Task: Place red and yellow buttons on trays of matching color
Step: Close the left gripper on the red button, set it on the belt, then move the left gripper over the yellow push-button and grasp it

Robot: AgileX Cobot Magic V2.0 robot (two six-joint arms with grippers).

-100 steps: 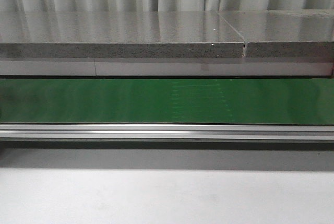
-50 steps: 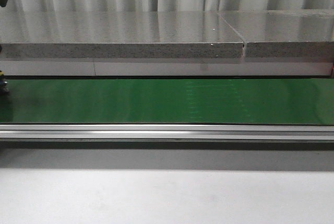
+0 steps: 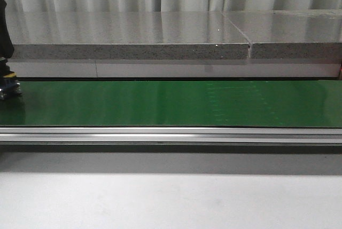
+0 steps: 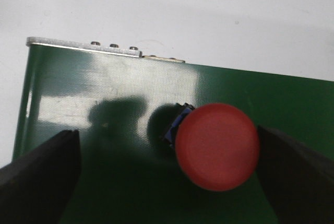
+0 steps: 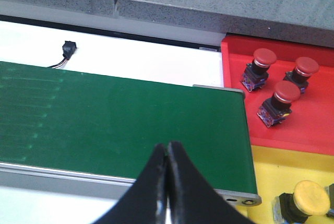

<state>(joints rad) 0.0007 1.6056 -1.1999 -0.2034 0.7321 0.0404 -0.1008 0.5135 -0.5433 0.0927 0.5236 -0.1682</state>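
A red button [image 4: 217, 146] with a blue base stands on the green belt [image 4: 104, 104] near its end. My left gripper [image 4: 167, 135] is open around it, and the button sits close to one finger [image 4: 297, 172], far from the other finger [image 4: 44, 177]. In the front view only the left arm's dark edge [image 3: 4, 26] shows at the far left. My right gripper [image 5: 168, 148] is shut on nothing above the belt's other end. The red tray [image 5: 313, 125] holds three red buttons [image 5: 286, 92]. The yellow tray [image 5: 271, 172] holds a yellow button [image 5: 312, 193].
The belt [image 3: 171, 103] runs across the table with a metal rail [image 3: 171, 134] in front. A grey stone ledge [image 3: 160, 50] stands behind it. A small black connector with wires [image 5: 68, 48] lies on the white surface behind the belt.
The left arm has come into the front view at the far left edge and moved a little rightward over the belt's end. The faint marks on the belt have shifted right.
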